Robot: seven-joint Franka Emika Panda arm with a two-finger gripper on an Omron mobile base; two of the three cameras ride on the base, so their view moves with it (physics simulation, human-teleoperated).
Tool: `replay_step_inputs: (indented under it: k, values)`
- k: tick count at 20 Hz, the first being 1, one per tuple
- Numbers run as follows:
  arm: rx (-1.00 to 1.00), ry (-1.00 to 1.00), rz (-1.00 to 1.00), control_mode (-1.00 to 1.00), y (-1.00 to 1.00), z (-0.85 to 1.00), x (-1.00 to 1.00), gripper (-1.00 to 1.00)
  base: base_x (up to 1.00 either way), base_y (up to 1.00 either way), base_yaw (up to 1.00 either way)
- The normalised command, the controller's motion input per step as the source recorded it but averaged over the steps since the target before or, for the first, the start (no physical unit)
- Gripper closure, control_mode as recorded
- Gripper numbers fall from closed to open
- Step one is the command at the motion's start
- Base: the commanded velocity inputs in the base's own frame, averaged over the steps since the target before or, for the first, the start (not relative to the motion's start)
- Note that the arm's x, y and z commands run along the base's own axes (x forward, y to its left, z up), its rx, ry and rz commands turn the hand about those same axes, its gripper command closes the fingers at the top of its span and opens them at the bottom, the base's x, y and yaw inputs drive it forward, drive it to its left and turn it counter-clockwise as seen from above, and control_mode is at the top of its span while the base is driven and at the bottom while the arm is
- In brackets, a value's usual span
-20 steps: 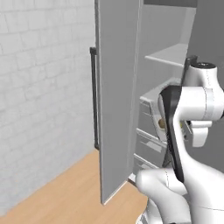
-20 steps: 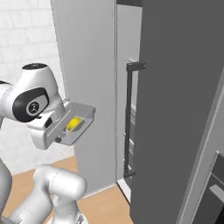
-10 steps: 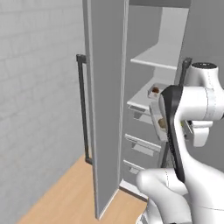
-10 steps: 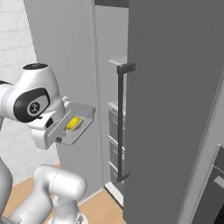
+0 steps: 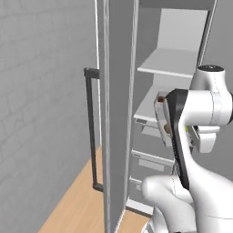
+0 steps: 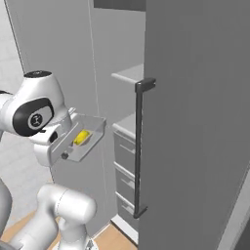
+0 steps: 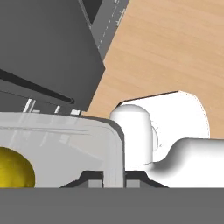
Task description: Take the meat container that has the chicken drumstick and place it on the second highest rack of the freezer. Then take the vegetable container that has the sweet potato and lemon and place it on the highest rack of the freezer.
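My gripper (image 7: pixel 111 180) is shut on the rim of the clear vegetable container (image 7: pixel 114 148), its fingertips clamping the wall. The lemon (image 7: pixel 13 170) lies inside it. From the right base camera the container (image 6: pixel 93 132) sticks out from the hand toward the freezer (image 6: pixel 117 49), with the lemon (image 6: pixel 81 137) in it. The left base view has the container (image 5: pixel 160 107) half hidden behind my arm, the lemon showing in it. The highest rack (image 5: pixel 175 61) is above the container and the second highest rack (image 5: pixel 148 107) about level with it. The meat container and chicken drumstick are partly in view on the rack behind the held container.
The freezer's open door (image 5: pixel 118 113) stands edge-on at the left, its black bar handle (image 5: pixel 91 127) on the outer side. A tall grey panel with a black bar handle (image 6: pixel 139 146) rises close on the right. Drawer fronts (image 6: pixel 124 166) sit under the racks. Wooden floor (image 5: pixel 77 200) lies below.
The whole picture has shifted: the base has moved and the freezer's inside now looks nearer. The arm keeps the same pose with the container held.
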Motion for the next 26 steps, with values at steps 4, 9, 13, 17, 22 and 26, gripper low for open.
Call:
replay_step_inputs:
  k: [4,9,13,17,22,26]
  values:
    - [0.0,0.0,0.0,1.0,0.0,0.0,0.0,1.0,0.57,0.04,-0.22]
    - [0.0,0.0,0.0,1.0,0.0,0.0,0.0,1.0,0.52,0.21,-0.32]
    - [0.0,0.0,0.0,1.0,0.0,0.0,0.0,1.0,0.42,0.46,-0.39]
    - [0.0,0.0,0.0,1.0,0.0,0.0,0.0,1.0,0.28,0.34,-0.38]
    - [0.0,0.0,0.0,1.0,0.0,0.0,0.0,1.0,0.3,0.35,-0.33]
    - [0.0,0.0,0.0,1.0,0.0,0.0,0.0,1.0,0.38,0.42,-0.2]
